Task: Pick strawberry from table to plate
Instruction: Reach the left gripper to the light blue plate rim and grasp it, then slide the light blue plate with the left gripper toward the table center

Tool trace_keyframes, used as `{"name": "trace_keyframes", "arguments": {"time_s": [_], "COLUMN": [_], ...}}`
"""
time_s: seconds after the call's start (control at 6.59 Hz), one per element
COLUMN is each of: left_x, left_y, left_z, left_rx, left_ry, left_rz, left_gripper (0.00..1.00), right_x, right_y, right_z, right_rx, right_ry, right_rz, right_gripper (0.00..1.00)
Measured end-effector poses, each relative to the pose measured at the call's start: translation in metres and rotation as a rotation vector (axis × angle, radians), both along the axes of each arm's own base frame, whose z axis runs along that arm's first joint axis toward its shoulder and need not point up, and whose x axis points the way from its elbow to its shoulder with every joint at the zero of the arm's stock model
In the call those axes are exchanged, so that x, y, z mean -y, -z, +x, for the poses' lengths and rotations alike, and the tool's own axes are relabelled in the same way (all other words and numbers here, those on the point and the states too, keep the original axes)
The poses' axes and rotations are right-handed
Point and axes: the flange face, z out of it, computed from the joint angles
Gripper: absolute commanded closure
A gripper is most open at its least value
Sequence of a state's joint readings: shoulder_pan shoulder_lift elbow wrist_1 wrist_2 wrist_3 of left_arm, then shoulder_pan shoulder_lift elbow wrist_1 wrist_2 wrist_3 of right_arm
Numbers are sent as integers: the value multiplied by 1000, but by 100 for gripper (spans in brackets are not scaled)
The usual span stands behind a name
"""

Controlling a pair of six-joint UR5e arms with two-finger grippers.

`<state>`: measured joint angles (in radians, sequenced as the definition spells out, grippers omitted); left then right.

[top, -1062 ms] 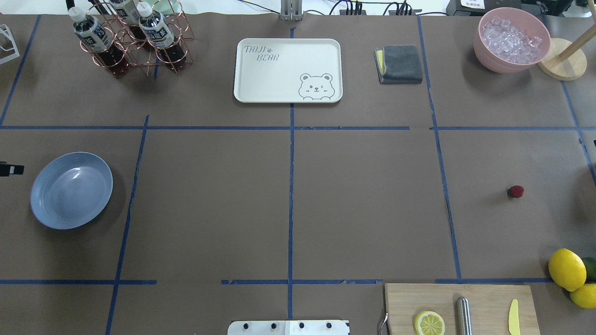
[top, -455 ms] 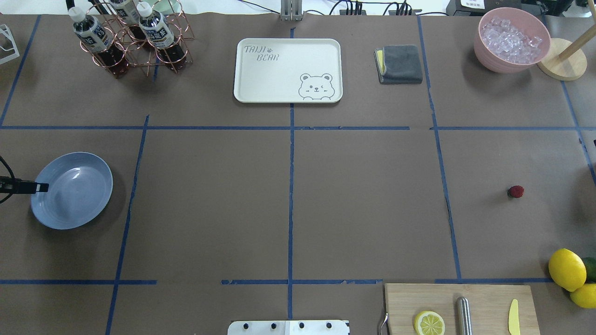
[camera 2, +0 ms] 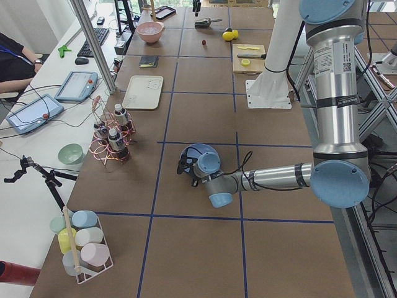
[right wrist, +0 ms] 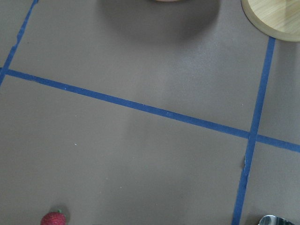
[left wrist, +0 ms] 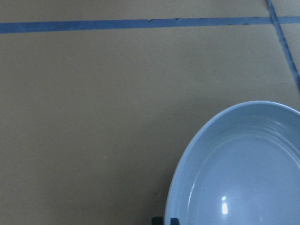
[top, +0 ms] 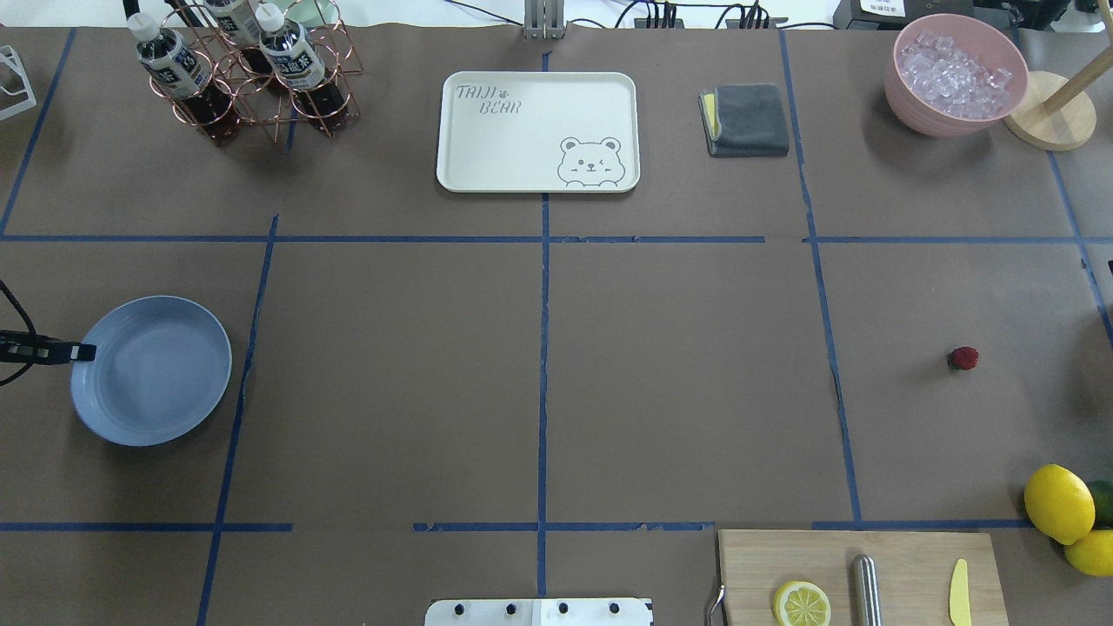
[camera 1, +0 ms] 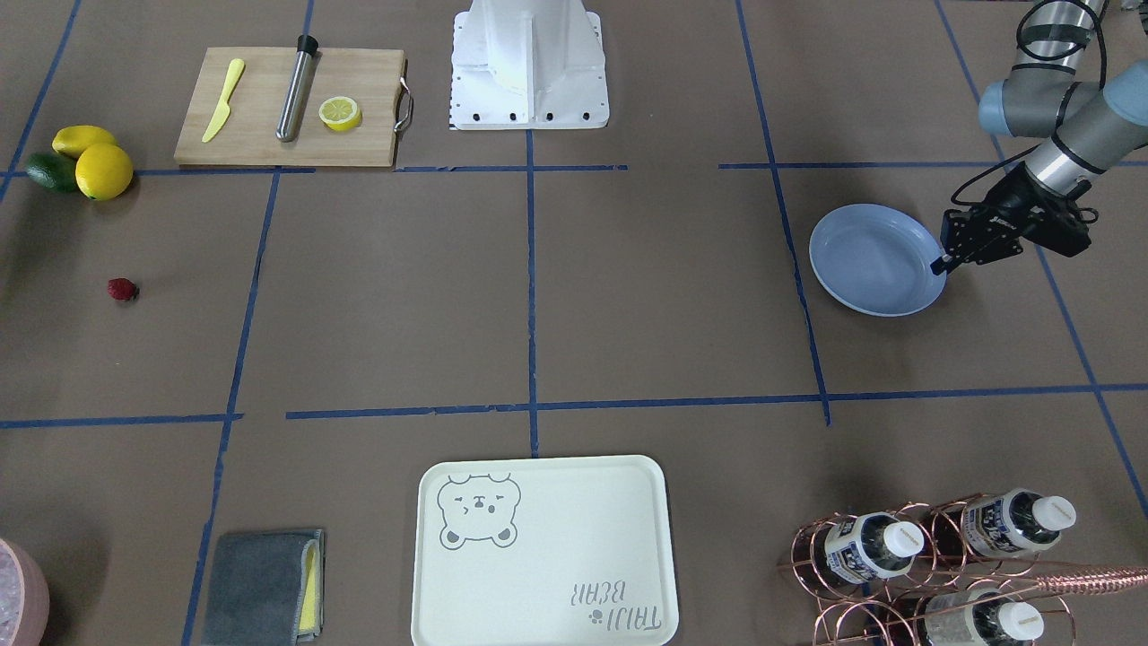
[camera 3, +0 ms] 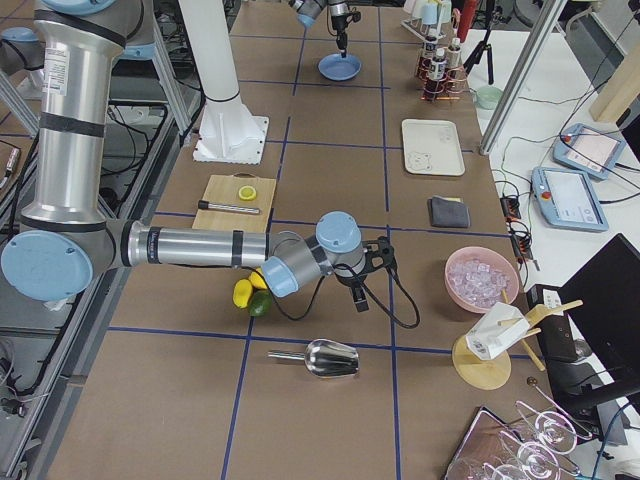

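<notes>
strawberry (top: 963, 357) lies bare on table (top: 678, 382) on the robot's right side, well apart from plate (top: 165, 382) far left. Likely light, soft, bumpy and easily bruised, so pinch gently across its middle. left gripper (camera 1: 942, 263) fingers near-together at the plate rim; pinching it. right gripper (camera 3: 358, 298) hangs near the berry, opening unreadable. Right wrist view clips the berry at its bottom edge.
</notes>
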<state>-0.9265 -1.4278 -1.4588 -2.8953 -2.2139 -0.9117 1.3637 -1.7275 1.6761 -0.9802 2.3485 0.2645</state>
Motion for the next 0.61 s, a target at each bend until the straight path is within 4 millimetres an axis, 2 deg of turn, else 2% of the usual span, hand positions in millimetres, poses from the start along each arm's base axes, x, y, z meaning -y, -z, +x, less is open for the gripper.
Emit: {"name": "trace_keyframes", "arguments": {"time_s": [0.15, 0.3, 0.46, 0.61], "left_x": [3, 15, 36, 54], "left_y": [34, 79, 129, 174], "left_z": [7, 17, 35, 66], "left_rx": [-40, -66, -85, -106], "left_ry": [-26, -25, 0, 31], "left_rz": [-21, -51, -70, -80], "left_gripper": [100, 100, 100, 100], "right_x": [-1, -1, -2, -4], "right_y": [0, -1, -1, -2], "right_z": [0, 0, 1, 1], "right_rx": [0, 1, 1, 2], "right_ry": [0, 0, 0, 0], "right_rz": [0, -2, -4, -7], "right_gripper": [0, 0, 0, 0]}}
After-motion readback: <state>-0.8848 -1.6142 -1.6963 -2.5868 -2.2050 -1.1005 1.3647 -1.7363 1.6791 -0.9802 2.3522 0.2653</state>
